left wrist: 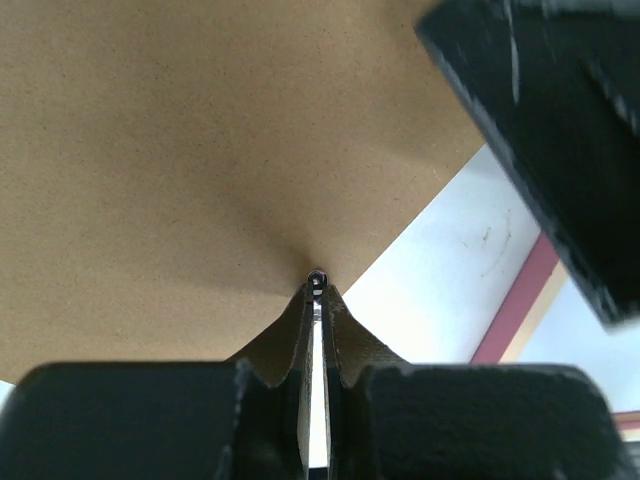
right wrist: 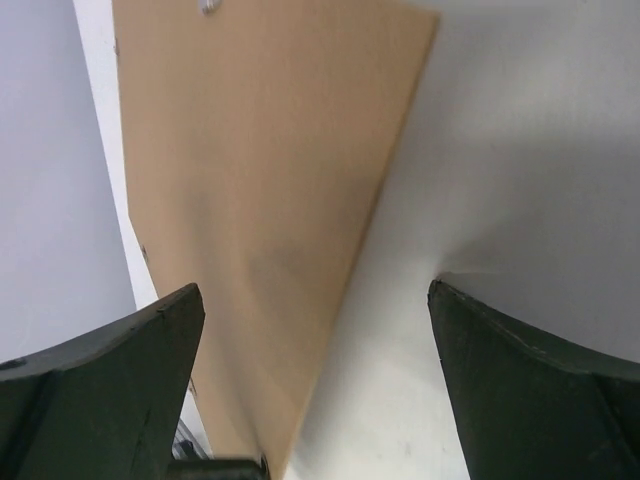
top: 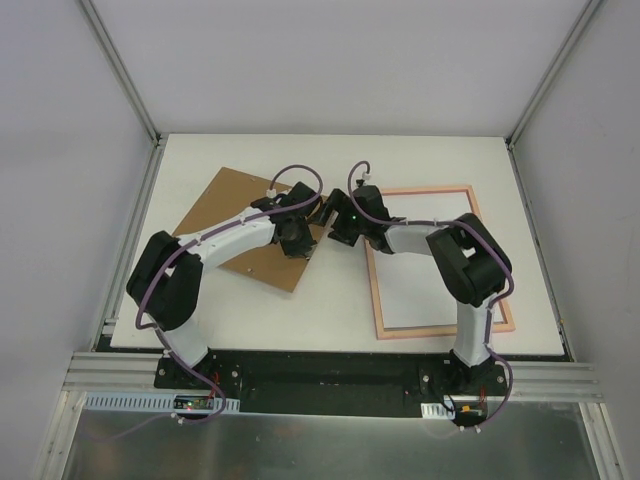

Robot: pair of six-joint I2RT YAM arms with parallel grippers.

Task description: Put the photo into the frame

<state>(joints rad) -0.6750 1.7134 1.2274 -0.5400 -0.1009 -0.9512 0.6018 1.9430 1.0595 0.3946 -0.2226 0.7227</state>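
Two grippers are working close together at one corner of the brown backing board, which is filling most of the space ahead of both. On the left gripper the fingers are drawn in to a thin slit and appear to be pinching a small metal peg just inside the board's edge, right at their tips. The right gripper is standing wide apart with nothing between its fingers, and the board's pointed corner is reaching in toward the gap between them. The step in hand is probably getting this board lifted or slid out of the way. To do that well, the left pinch needs to be kept firm and deep enough that the peg is not slipping. The board should be travelling low over the table, while the right fingers wait apart until the corner sits squarely between them. Just beyond the left fingertips and off to their right, the frame is lying flat, its pink border running away from the right gripper's far side. A white field is filling it, but whether that is the photo's back I cannot tell, as no landscape print is showing anywhere
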